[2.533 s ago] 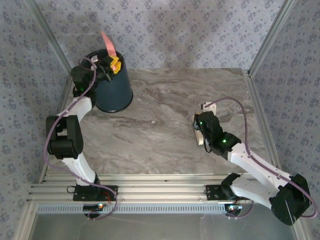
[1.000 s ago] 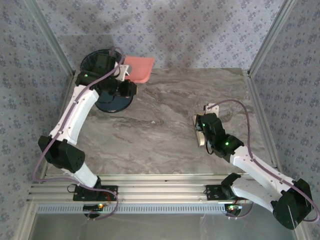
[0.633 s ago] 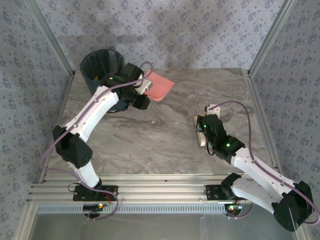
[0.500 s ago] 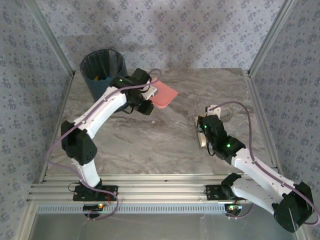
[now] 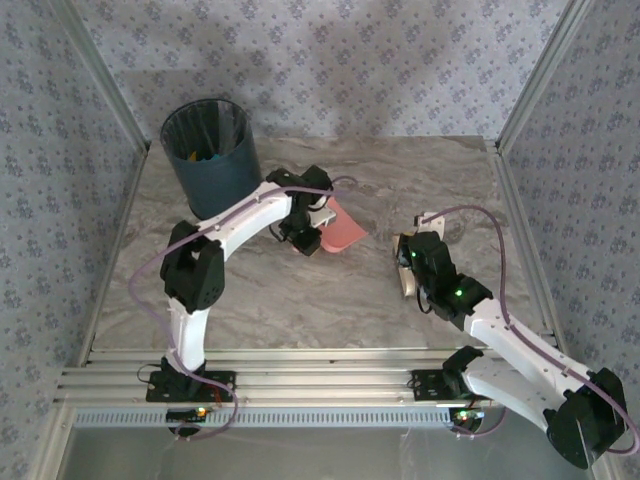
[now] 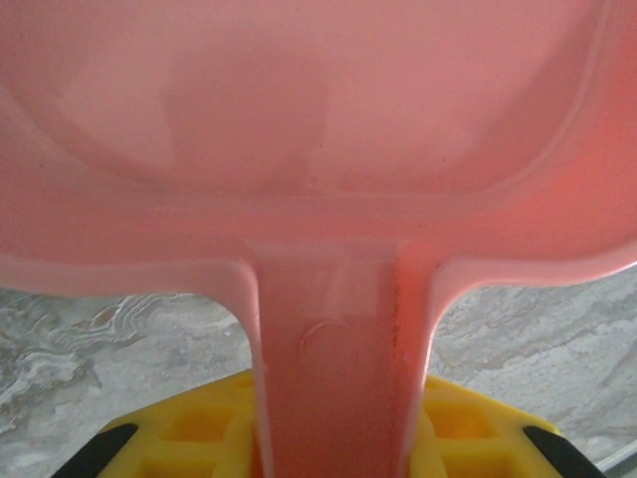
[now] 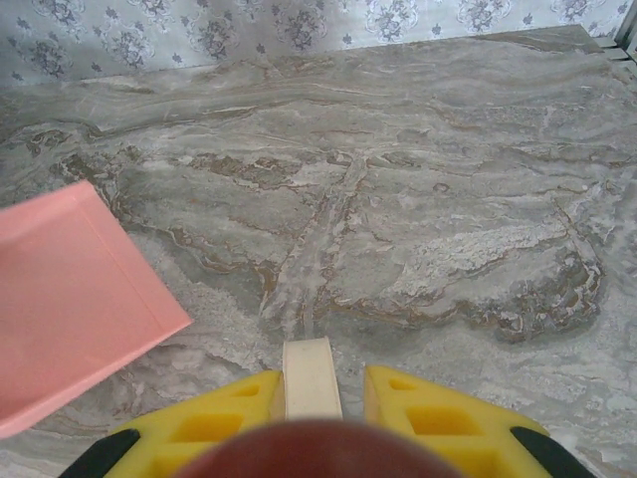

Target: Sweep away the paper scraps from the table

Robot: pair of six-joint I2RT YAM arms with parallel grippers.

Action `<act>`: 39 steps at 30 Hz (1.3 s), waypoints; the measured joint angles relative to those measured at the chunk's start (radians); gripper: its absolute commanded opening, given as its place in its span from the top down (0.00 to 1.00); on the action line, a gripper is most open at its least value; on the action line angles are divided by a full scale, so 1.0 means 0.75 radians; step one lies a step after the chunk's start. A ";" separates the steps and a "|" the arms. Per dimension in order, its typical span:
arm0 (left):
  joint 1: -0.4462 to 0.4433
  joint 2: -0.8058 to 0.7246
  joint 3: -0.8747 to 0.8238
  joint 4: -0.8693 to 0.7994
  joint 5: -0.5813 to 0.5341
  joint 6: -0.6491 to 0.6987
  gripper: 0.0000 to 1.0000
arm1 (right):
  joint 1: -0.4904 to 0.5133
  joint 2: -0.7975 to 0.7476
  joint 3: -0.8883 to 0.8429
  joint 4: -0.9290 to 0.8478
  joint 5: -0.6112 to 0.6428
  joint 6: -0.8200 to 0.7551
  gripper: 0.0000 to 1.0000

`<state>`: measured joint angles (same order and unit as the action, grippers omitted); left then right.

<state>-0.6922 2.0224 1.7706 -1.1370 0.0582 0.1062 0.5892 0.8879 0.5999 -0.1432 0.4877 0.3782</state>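
Left jaws, clamped on the dustpan (image 5: 340,232), swung it from bin (image 5: 215,185) to mid-counter (image 5: 300,290), right jaws pinching the brush (image 7: 311,376), so the dump's probably done.

Both arms angled inward, left end effector (image 5: 316,224) and right end effector (image 7: 312,386) partly closed.

Pink dustpan (image 5: 343,232) straight ahead of the left tool (image 6: 338,448), salmon all over, paler where light comes through; that tool's fingers (image 6: 199,433) bright yellow, tipped black; right tool (image 7: 313,398) the same yellow and black, a cream handle (image 7: 311,373) between its fingers; under both tools the table (image 5: 300,290), grey-beige with brown marbled veins; well behind the left tool a dark navy bin (image 5: 215,178), paper scraps (image 5: 203,156) orange and teal inside; arms (image 5: 510,340) white with black joints, green lights, purple cables (image 5: 470,212); walls (image 5: 350,60) blue-grey, small floral print.
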 measured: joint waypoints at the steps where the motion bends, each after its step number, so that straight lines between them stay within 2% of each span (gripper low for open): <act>1: 0.000 0.016 0.000 -0.003 0.000 0.004 1.00 | -0.002 0.000 0.000 -0.001 -0.003 0.000 1.00; 21: -0.003 0.207 0.052 -0.025 0.000 0.049 0.99 | -0.026 0.000 -0.002 0.000 -0.013 0.001 1.00; 28: -0.003 0.214 0.071 -0.036 -0.006 0.061 0.89 | -0.032 0.001 -0.009 0.002 -0.018 0.001 1.00; 35: -0.003 0.251 0.090 -0.050 -0.017 0.067 0.70 | -0.036 0.001 -0.009 0.001 -0.018 0.001 1.00; 39: -0.003 0.252 0.089 -0.052 -0.040 0.067 0.63 | -0.036 0.001 -0.009 0.001 -0.018 0.001 1.00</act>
<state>-0.6941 2.2116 1.8374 -1.1763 0.0280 0.1562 0.5621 0.8883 0.5930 -0.1429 0.4744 0.3786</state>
